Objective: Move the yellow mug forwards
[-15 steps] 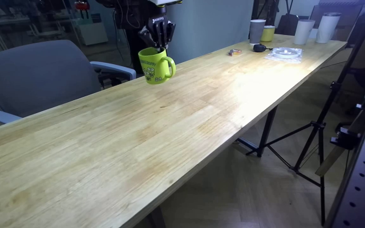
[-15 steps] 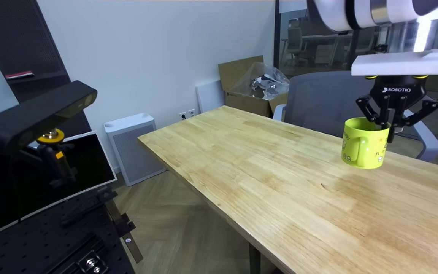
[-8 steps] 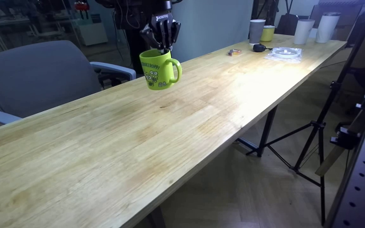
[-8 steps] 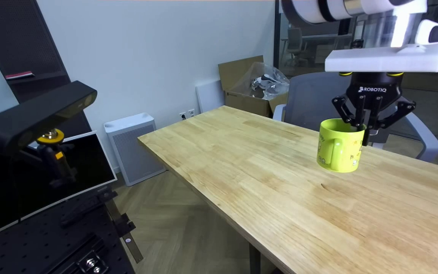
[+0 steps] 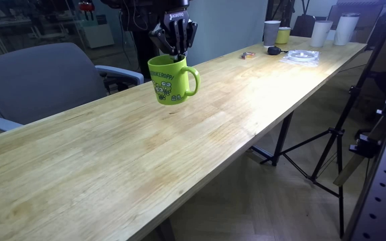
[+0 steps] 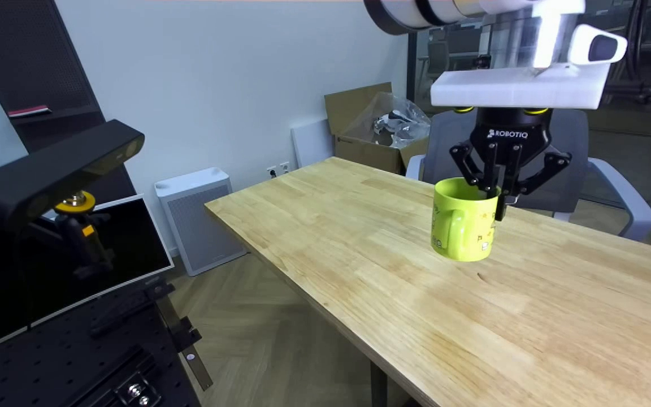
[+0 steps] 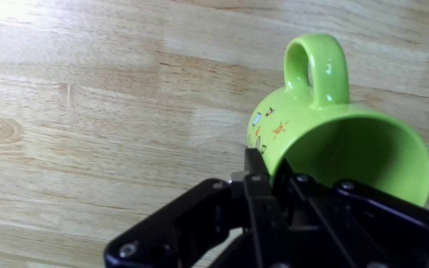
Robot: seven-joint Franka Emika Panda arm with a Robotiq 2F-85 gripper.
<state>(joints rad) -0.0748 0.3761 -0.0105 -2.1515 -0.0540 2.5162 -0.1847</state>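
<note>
The yellow mug, lime yellow-green with a loop handle and printed figures, shows in both exterior views [image 5: 169, 83] [image 6: 460, 229] and in the wrist view [image 7: 313, 106]. My gripper [image 6: 494, 200] is shut on the mug's wall at the rim. In the wrist view the gripper [image 7: 268, 163] has one finger [image 7: 255, 162] outside the wall and the other inside the mug. The inner fingertip is partly hidden by the wall. The mug hangs roughly upright and appears to be above the wooden table [image 5: 166, 144], with its handle on the side away from the gripper.
At the table's far end stand a grey cup [image 5: 271, 33], a yellow container [image 5: 283, 35] and white tumblers [image 5: 321, 33]. A black object [image 5: 274, 50], a small packet [image 5: 248, 55] and a bagged white disc [image 5: 302, 56] lie nearer. A grey chair [image 5: 45, 80] stands along one table edge.
My gripper has carried the mug further over the table: closer, lower and slightly right in an exterior view, and to the left in the opposite-facing exterior view. The grasp looks the same.
</note>
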